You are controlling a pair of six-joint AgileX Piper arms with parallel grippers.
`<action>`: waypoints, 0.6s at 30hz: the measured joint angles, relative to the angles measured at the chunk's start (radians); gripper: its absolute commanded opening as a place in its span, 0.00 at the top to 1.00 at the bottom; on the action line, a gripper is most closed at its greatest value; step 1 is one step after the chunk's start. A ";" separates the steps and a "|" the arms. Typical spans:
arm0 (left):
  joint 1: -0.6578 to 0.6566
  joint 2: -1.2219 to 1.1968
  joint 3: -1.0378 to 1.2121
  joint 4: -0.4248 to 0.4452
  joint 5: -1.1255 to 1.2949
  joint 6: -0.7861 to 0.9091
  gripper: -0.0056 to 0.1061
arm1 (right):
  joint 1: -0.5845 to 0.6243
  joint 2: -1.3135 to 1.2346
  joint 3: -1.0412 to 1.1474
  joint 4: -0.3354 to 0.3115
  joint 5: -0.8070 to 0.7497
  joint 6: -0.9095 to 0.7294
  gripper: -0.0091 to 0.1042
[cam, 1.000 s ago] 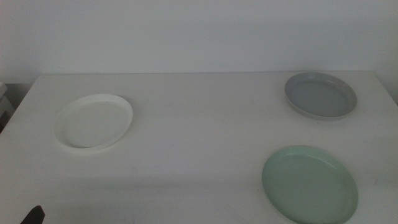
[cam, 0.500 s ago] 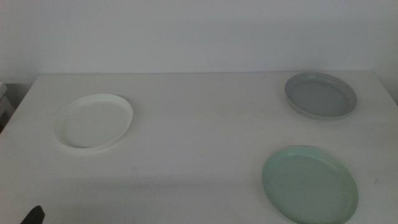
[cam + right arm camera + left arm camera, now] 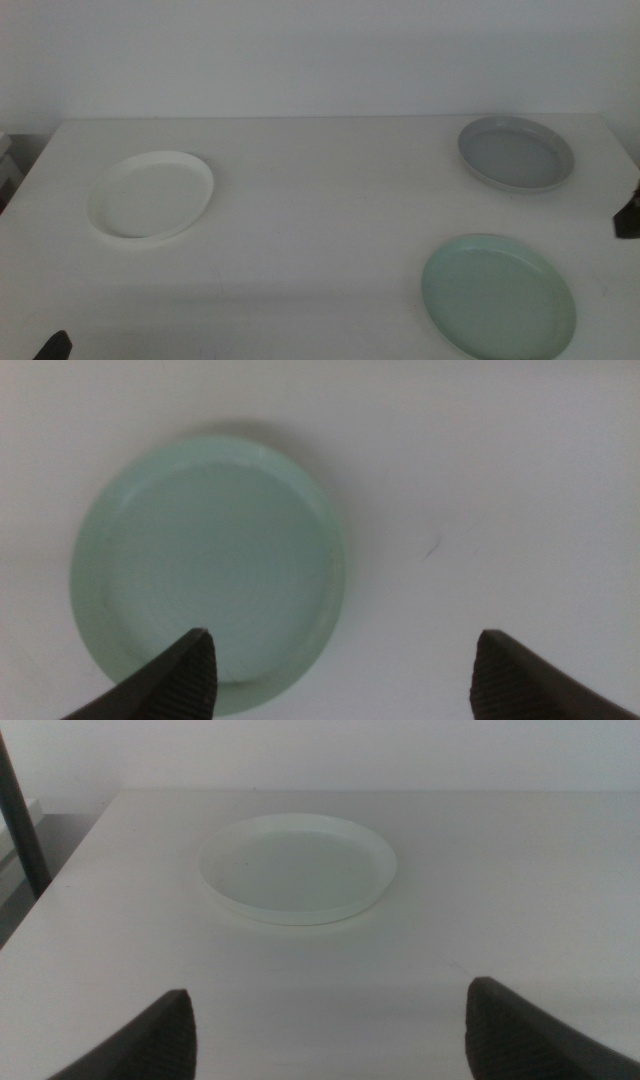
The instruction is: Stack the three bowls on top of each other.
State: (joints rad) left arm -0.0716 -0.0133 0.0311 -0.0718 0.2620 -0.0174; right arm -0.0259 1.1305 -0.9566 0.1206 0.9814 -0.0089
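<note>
A dark right gripper (image 3: 627, 214) now edges in at the desk's (image 3: 320, 200) right edge, jaws spread above the pale mint green shallow bowl (image 3: 208, 575) near the front right corner: pickup is likely starting. The left gripper (image 3: 330, 1025), also spread, waits near the front left corner.

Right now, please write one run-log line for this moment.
stack: none | white bowl, grey bowl, mint green bowl apart | left gripper open | right gripper open

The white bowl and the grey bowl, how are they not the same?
Colour: the white bowl is bright white, the grey bowl is dull grey. Place: the white bowl sits on the left side of the table, the grey bowl at the far right. Both are round, shallow, empty, flat on the table, and not stacked yet.
</note>
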 measured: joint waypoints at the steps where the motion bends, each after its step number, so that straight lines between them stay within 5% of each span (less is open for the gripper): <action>1: 0.000 0.000 0.000 0.000 0.000 0.000 0.14 | 0.000 0.022 0.000 0.003 0.000 0.000 0.35; 9: 0.000 0.000 0.000 0.000 0.000 0.000 0.14 | 0.000 0.236 0.001 0.011 -0.021 0.000 0.36; 18: 0.000 0.000 0.000 0.000 0.001 0.000 0.14 | 0.030 0.436 0.069 0.023 -0.190 0.000 0.48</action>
State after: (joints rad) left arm -0.0716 -0.0133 0.0311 -0.0718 0.2629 -0.0174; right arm 0.0040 1.5667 -0.8879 0.1435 0.7917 -0.0089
